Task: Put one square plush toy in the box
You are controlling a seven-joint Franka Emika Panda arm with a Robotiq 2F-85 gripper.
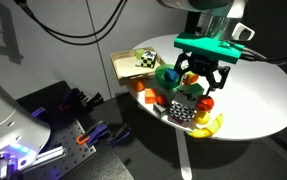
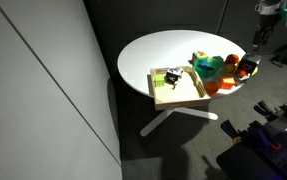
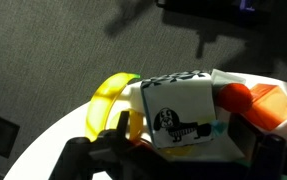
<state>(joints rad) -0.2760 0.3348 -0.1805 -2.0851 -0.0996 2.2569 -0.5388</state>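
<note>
**What stays unclear at this moment**

In the wrist view the jaws are only dark, blurred shapes along the lower edge, and that edge cuts them off. They do not touch the soft cube [image 3: 183, 112]. The cube covers part of a yellow toy [image 3: 108, 100]. In an exterior view the gripper [image 1: 203, 85] hides part of the toy pile [image 1: 166, 80], and the arm [image 1: 208, 15] is cut off at the top edge. In an exterior view the toy pile [image 2: 218, 70] is small, but its main pieces can be told apart.
</note>
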